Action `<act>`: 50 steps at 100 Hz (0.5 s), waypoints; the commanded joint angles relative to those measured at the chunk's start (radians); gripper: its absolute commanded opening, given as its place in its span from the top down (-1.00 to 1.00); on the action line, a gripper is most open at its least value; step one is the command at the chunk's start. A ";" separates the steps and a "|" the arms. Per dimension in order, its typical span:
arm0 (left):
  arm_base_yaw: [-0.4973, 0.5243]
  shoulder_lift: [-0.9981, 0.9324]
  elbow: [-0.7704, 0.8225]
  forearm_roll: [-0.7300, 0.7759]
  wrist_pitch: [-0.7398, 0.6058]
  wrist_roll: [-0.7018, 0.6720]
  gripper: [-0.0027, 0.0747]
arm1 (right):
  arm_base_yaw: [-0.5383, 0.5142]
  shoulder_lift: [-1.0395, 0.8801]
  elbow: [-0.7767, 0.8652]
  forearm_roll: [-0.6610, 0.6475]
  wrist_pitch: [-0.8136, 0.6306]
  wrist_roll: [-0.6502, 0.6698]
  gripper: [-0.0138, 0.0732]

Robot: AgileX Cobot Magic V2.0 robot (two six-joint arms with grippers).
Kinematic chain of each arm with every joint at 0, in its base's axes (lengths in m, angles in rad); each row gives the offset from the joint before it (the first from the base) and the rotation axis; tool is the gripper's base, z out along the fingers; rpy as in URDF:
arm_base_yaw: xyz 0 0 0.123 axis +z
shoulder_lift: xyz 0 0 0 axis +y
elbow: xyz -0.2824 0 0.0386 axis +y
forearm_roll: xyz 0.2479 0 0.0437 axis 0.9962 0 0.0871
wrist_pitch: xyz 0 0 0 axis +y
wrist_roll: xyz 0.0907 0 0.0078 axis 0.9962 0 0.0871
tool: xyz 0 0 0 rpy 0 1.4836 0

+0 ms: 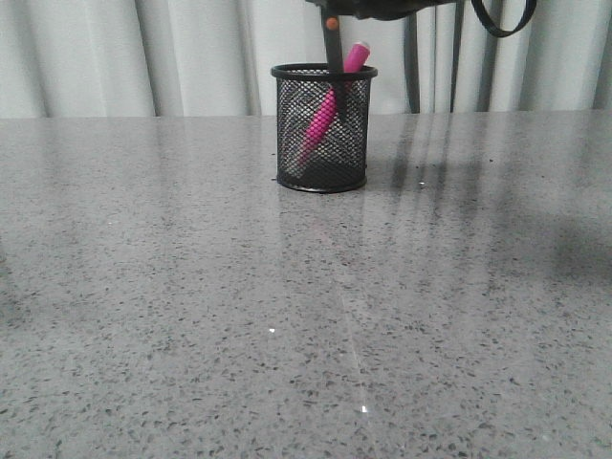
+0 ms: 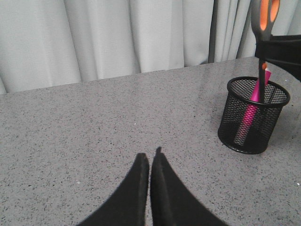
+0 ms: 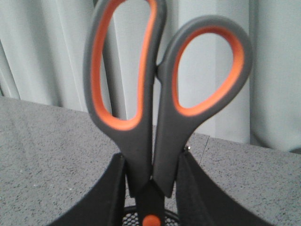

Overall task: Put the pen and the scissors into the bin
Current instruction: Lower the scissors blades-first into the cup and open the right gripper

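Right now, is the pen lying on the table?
No, the pen stands tilted inside the bin, its top poking above the rim.

The scissors [image 3: 155, 117] hang upright, handles up and blades down. The handles are grey, lined in orange, with an orange pivot screw just below the point where the right jaws clamp the handle necks from both sides. The dark blades reach down past the rim of the bin [image 1: 322, 143], directly beneath those jaws.

The bin is a small black wire-mesh cup with a solid rim and base, standing upright on the worktop, well apart from the closed left jaws.

The pen [image 1: 330, 105], magenta-pink, leans inside the bin, its upper end poking above the rim beside the blades, its lower end at the base.
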 commanded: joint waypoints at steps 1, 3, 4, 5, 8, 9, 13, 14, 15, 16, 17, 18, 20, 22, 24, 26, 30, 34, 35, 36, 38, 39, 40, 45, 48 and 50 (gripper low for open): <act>0.002 -0.005 -0.028 -0.029 -0.027 -0.009 0.98 | 0.003 -0.035 -0.014 -0.011 -0.075 0.000 0.85; 0.002 -0.005 -0.028 -0.029 -0.027 -0.009 0.98 | 0.003 -0.033 -0.011 -0.011 -0.073 0.000 0.85; 0.002 -0.005 -0.028 -0.029 -0.027 -0.009 0.98 | 0.003 -0.033 -0.011 -0.011 -0.073 0.000 0.85; 0.002 -0.005 -0.028 -0.029 -0.027 -0.009 0.98 | 0.003 -0.031 -0.009 -0.011 -0.073 0.000 0.85; 0.002 -0.005 -0.028 -0.029 -0.027 -0.009 0.98 | 0.003 -0.026 -0.004 -0.011 -0.073 0.000 0.85; 0.002 -0.005 -0.028 -0.029 -0.027 -0.009 0.98 | 0.003 -0.026 -0.004 -0.011 -0.073 0.000 0.85; 0.002 -0.005 -0.028 -0.029 -0.027 -0.009 0.98 | 0.003 -0.019 -0.002 -0.011 -0.068 0.000 0.85; 0.002 -0.005 -0.028 -0.029 -0.027 -0.009 0.98 | 0.003 -0.018 -0.002 -0.011 -0.068 0.000 0.85; 0.002 -0.005 -0.028 -0.029 -0.027 -0.009 0.98 | 0.003 -0.016 0.000 -0.011 -0.068 0.000 0.85; 0.002 -0.005 -0.028 -0.029 -0.027 -0.009 0.98 | 0.003 -0.016 0.000 -0.011 -0.068 0.000 0.85; 0.002 -0.005 -0.028 -0.029 -0.027 -0.009 0.98 | 0.004 -0.014 0.000 -0.011 -0.068 0.000 0.85; 0.002 -0.005 -0.028 -0.029 -0.027 -0.009 0.98 | 0.006 -0.014 0.000 -0.011 -0.068 0.000 0.85; 0.002 -0.005 -0.028 -0.029 -0.027 -0.009 0.98 | 0.008 -0.013 0.002 -0.011 -0.068 0.000 0.85; 0.002 -0.005 -0.028 -0.029 -0.027 -0.009 0.98 | 0.010 -0.010 0.002 -0.011 -0.071 0.000 0.85; 0.002 -0.005 -0.028 -0.029 -0.027 -0.009 0.98 | 0.012 -0.010 0.002 -0.011 -0.073 0.000 0.85; 0.002 -0.005 -0.028 -0.029 -0.027 -0.009 0.98 | 0.015 -0.010 0.002 -0.011 -0.073 0.000 0.85; 0.002 -0.005 -0.028 -0.029 -0.027 -0.009 0.98 | 0.019 -0.008 0.002 -0.011 -0.073 0.000 0.85; 0.002 -0.005 -0.028 -0.029 -0.027 -0.009 0.98 | 0.019 -0.006 0.002 -0.011 -0.066 0.000 0.85; 0.002 -0.005 -0.028 -0.029 -0.027 -0.009 0.98 | 0.019 -0.006 0.002 -0.011 -0.067 0.000 0.85; 0.002 -0.005 -0.028 -0.029 -0.027 -0.009 0.98 | 0.019 -0.006 0.002 -0.011 -0.064 0.000 0.85; 0.002 -0.005 -0.028 -0.029 -0.027 -0.009 0.98 | 0.019 -0.004 0.002 -0.011 -0.060 0.000 0.84; 0.002 -0.005 -0.028 -0.029 -0.027 -0.009 0.98 | 0.019 -0.004 0.002 -0.011 -0.057 0.000 0.84; 0.002 -0.005 -0.028 -0.029 -0.027 -0.009 0.98 | 0.019 -0.004 0.002 -0.011 -0.055 0.000 0.84; 0.002 -0.005 -0.028 -0.029 -0.027 -0.009 0.98 | 0.019 -0.004 0.002 -0.011 -0.053 0.000 0.84; 0.002 -0.005 -0.028 -0.029 -0.027 -0.009 0.98 | 0.019 -0.004 0.002 -0.011 -0.053 0.000 0.84; 0.002 -0.005 -0.028 -0.029 -0.027 -0.009 0.98 | 0.019 -0.004 0.002 -0.011 -0.053 0.000 0.84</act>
